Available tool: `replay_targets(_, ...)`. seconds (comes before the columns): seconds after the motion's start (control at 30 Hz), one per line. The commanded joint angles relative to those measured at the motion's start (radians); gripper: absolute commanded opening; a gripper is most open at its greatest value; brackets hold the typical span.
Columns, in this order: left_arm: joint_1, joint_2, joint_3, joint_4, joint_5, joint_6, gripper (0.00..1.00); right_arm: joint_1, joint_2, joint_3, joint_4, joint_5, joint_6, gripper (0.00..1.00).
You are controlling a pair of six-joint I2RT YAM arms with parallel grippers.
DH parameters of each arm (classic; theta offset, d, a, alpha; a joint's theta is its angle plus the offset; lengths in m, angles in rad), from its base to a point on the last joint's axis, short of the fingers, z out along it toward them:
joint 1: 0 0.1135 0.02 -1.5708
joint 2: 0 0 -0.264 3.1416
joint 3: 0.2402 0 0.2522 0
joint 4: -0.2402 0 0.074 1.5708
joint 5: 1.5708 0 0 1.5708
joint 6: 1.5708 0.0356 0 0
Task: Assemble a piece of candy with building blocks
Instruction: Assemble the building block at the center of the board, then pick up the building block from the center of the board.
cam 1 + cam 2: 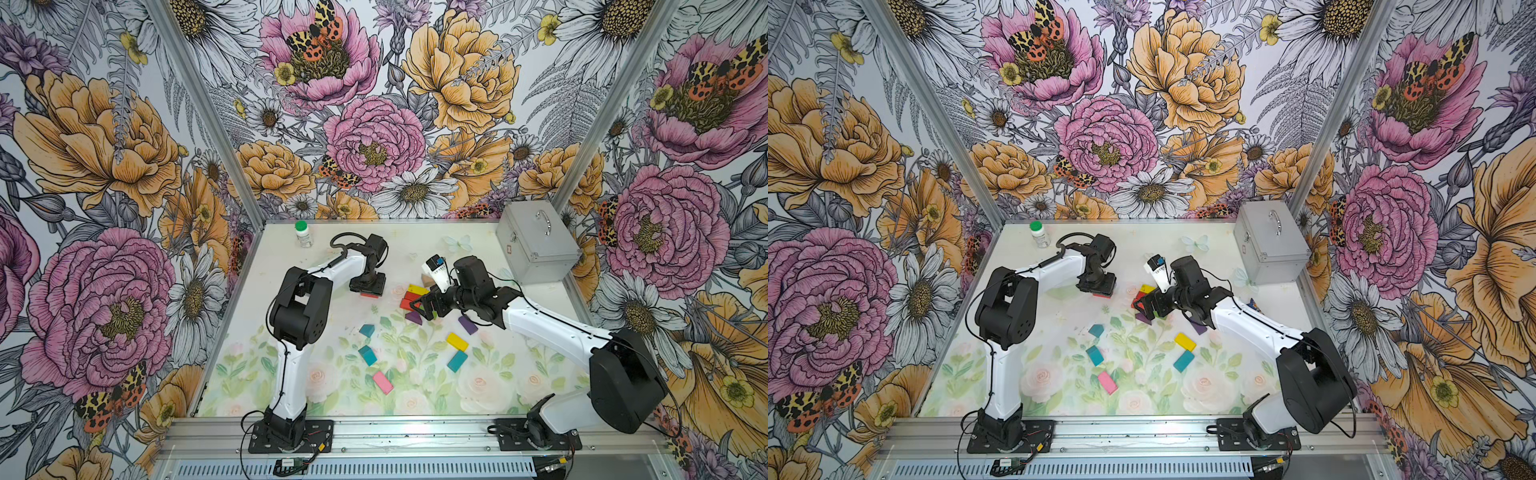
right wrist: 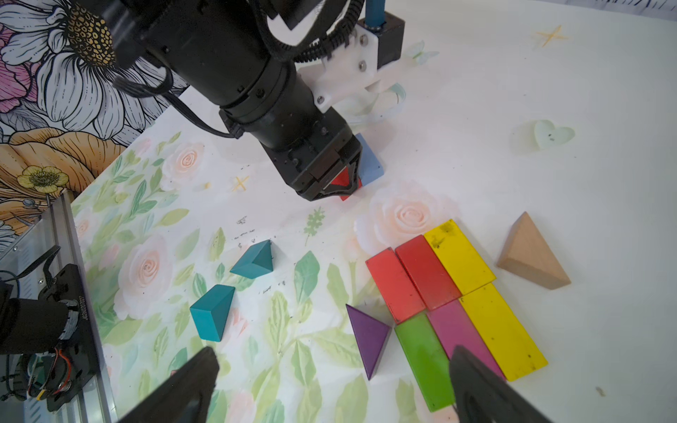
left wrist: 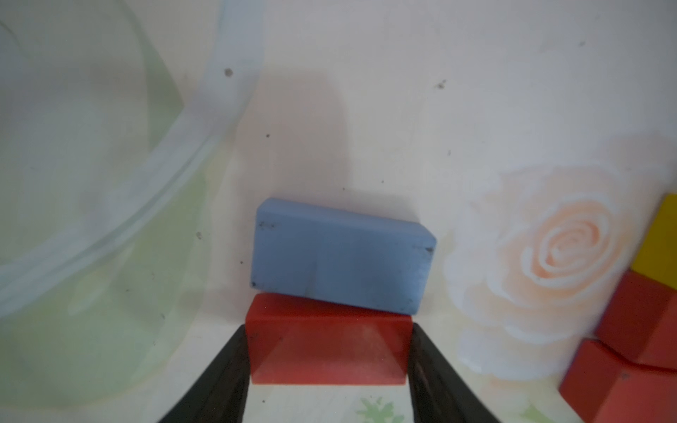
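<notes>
In the left wrist view my left gripper (image 3: 328,331) is shut on a red brick (image 3: 328,351) resting on the mat, with a light blue brick (image 3: 340,256) touching its far side. In both top views it points down at the mat's middle back (image 1: 370,291) (image 1: 1098,291). My right gripper (image 2: 333,353) (image 1: 422,309) hangs open above a flat cluster of building blocks: two red bricks (image 2: 414,278), two yellow (image 2: 476,289), a green (image 2: 425,360) and a magenta (image 2: 458,329). A purple triangle (image 2: 368,337) lies beside the cluster, a tan triangle (image 2: 531,254) apart from it.
Loose on the mat are a teal triangle (image 1: 367,330), two teal bricks (image 1: 368,355) (image 1: 457,360), a pink brick (image 1: 382,382), a yellow brick (image 1: 457,341) and a purple block (image 1: 468,325). A silver case (image 1: 536,245) stands back right, a green-capped bottle (image 1: 303,234) back left.
</notes>
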Motion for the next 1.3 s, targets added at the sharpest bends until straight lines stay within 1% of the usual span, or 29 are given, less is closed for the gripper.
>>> replay_targets(0.0,0.006,0.035,0.023,0.003,-0.022,0.026,0.56,0.000,-0.001,0.025,0.022,-0.017,-0.007,0.99)
replay_targets(0.13,0.001,0.045,0.028,0.004,-0.020,0.026,0.57,-0.002,-0.009,0.030,0.023,-0.018,-0.005,0.99)
replay_targets(0.33,0.000,0.034,0.025,0.003,-0.015,0.023,0.61,-0.002,0.006,0.030,0.024,-0.019,-0.005,0.99)
replay_targets(0.4,0.002,0.021,0.023,0.002,0.002,0.014,0.65,-0.002,0.002,0.029,0.023,-0.017,-0.006,0.99)
replay_targets(0.53,0.003,-0.026,0.029,-0.004,0.016,0.007,0.80,-0.003,-0.009,0.027,0.022,-0.013,-0.005,0.99)
replay_targets(0.57,0.005,-0.042,0.029,-0.005,0.023,0.004,0.83,-0.004,-0.012,0.026,0.021,-0.011,-0.007,0.99)
replay_targets(0.63,0.004,-0.085,0.018,-0.008,0.023,-0.002,0.87,-0.004,-0.016,0.027,0.021,-0.003,-0.006,0.99)
replay_targets(0.77,-0.011,-0.227,-0.082,-0.010,0.034,-0.027,0.89,-0.002,-0.035,0.014,-0.001,0.009,-0.001,0.99)
replay_targets(0.83,-0.039,-0.345,-0.180,-0.010,0.034,-0.045,0.90,-0.001,-0.067,-0.022,-0.012,0.024,0.010,0.99)
replay_targets(0.93,-0.071,-0.485,-0.342,-0.010,0.039,-0.094,0.92,-0.001,-0.128,-0.103,-0.024,0.044,0.032,0.99)
replay_targets(1.03,-0.108,-0.596,-0.463,-0.010,0.045,-0.146,0.92,0.001,-0.187,-0.181,-0.035,0.057,0.060,0.99)
replay_targets(1.1,-0.141,-0.640,-0.490,-0.010,0.047,-0.169,0.92,0.001,-0.222,-0.218,-0.061,0.085,0.080,0.99)
replay_targets(1.13,-0.160,-0.654,-0.492,-0.010,0.050,-0.178,0.91,0.001,-0.236,-0.229,-0.093,0.120,0.096,0.99)
replay_targets(1.2,-0.200,-0.666,-0.471,-0.008,0.055,-0.185,0.91,-0.004,-0.251,-0.233,-0.173,0.190,0.132,0.99)
replay_targets(1.27,-0.247,-0.658,-0.432,-0.006,0.059,-0.180,0.91,-0.004,-0.272,-0.253,-0.219,0.220,0.175,0.99)
